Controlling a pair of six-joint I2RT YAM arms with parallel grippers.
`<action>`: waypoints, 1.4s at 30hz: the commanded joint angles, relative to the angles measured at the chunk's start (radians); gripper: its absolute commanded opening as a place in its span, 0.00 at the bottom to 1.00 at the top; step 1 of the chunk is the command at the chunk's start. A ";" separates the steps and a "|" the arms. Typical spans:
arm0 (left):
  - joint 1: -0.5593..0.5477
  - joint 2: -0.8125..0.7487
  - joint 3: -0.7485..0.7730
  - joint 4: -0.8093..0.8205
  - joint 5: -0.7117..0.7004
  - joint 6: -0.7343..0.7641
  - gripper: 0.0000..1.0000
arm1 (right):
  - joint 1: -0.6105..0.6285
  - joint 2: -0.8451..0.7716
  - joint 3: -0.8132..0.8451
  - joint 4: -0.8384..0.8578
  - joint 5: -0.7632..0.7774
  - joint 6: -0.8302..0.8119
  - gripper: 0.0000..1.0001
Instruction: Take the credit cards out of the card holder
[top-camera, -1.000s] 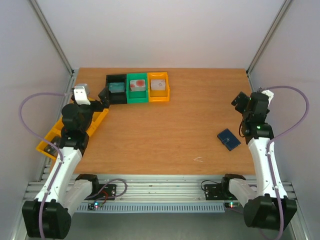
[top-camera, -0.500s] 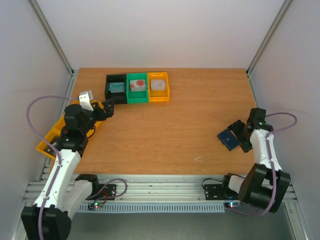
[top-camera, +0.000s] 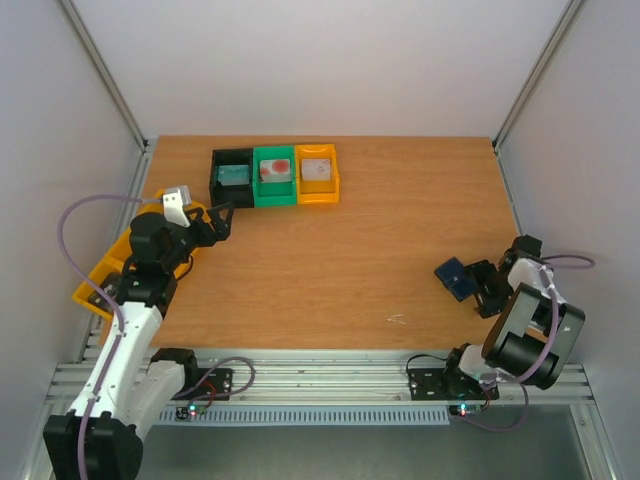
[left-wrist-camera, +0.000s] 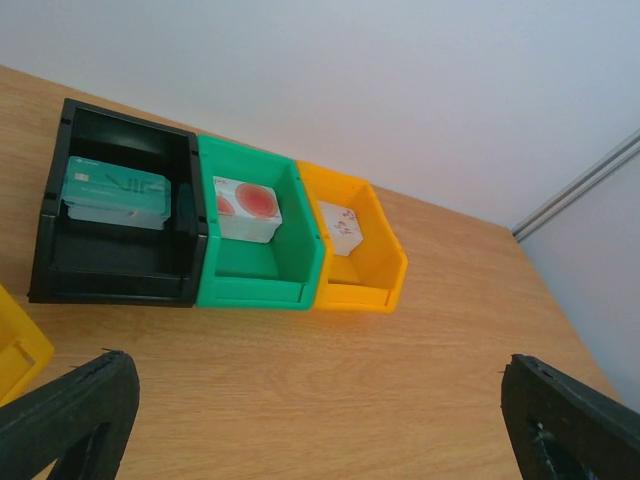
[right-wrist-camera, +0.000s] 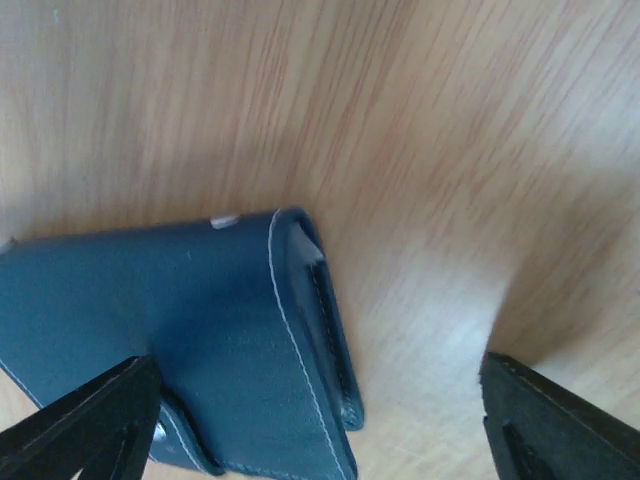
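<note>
Right wrist view: our spread right gripper (right-wrist-camera: 318, 385) hangs over the card holder (right-wrist-camera: 180, 320) near the table's (top-camera: 350, 260) right edge; closing off-centre, we might shove it off.

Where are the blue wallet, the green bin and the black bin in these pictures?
card holder (right-wrist-camera: 200, 320), right wrist view, on its blue outer cover.
green bin (left-wrist-camera: 255, 292), left wrist view, on its front wall.
black bin (left-wrist-camera: 110, 286), left wrist view, on its front wall.
</note>
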 joint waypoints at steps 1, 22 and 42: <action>-0.003 0.015 0.004 0.067 0.046 -0.011 0.99 | -0.005 0.089 0.027 0.131 -0.131 -0.033 0.81; -0.065 0.067 0.021 0.138 0.202 0.106 0.99 | 0.072 0.153 0.164 0.112 -0.415 -0.312 0.01; -0.196 0.195 0.195 -0.517 0.784 0.996 0.99 | 1.229 0.147 0.975 -0.532 -0.038 -0.985 0.01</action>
